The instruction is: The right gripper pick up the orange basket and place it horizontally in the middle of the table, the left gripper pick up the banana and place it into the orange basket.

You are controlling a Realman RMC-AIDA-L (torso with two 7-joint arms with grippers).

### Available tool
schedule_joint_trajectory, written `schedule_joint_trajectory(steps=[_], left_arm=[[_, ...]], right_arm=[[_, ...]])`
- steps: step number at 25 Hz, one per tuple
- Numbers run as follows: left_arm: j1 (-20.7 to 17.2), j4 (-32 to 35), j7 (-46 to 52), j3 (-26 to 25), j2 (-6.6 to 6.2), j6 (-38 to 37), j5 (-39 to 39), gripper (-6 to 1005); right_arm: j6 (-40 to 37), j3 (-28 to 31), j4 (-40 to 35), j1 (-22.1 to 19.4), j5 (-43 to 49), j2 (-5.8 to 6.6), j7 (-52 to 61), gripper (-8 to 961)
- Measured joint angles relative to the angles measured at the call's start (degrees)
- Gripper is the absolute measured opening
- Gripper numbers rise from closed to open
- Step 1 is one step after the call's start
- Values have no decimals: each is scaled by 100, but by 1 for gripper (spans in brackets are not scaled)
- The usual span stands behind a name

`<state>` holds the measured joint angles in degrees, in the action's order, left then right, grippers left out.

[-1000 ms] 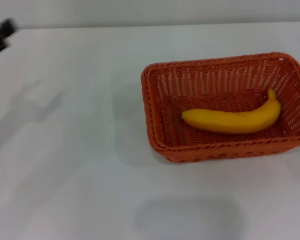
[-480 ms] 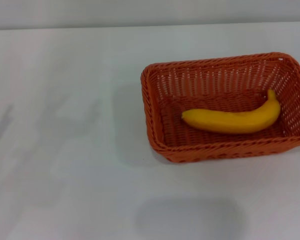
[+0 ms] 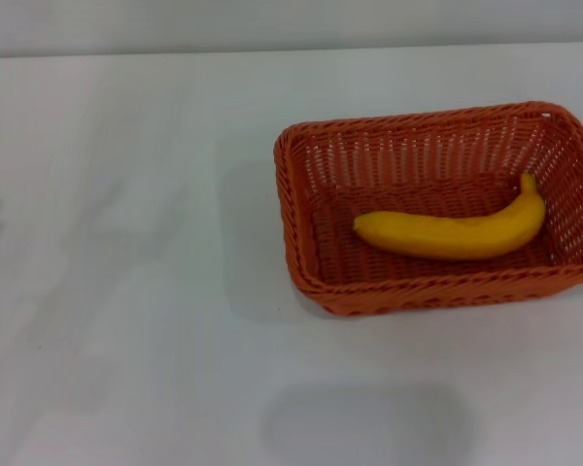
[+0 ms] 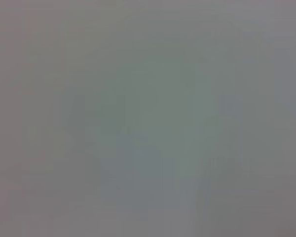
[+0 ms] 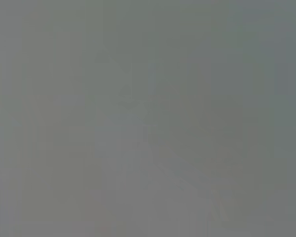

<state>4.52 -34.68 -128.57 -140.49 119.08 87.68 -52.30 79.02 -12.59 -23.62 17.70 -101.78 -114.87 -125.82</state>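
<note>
inside the orange basket [image 3: 437,209], on its woven floor, you have the banana [image 3: 454,233] lying lengthwise, stem end toward the robot's right and nothing touching it. the basket sits with its long side across the table [image 3: 126,291], a little to the robot's right of the middle, its far right corner close to the edge of the head view. what has just changed is out at the far left: a second ago the black fingers of the left gripper showed at the upper left corner, and now they are gone, leaving only faint shadows on the white top. neither gripper is in any view now, so you cannot tell whether either is spread or pressed together; both wrist views show only blank grey. judging by this, both placements look done and the arms are clear.
</note>
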Motion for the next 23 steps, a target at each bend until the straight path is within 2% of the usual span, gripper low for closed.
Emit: schedule_joint_trajectory(steps=[10, 13, 23], left_arm=[[148, 82, -86, -4, 1, -9, 106, 740], [153, 322, -88, 22, 10, 64, 347, 741], [162, 657, -140, -2, -11, 86, 402, 741]], right_arm=[[-92, 11, 220, 1, -462, 0, -287, 840], [-38, 10, 278, -25, -656, 0, -281, 840], [-2, -23, 200, -187, -647, 24, -266, 840]])
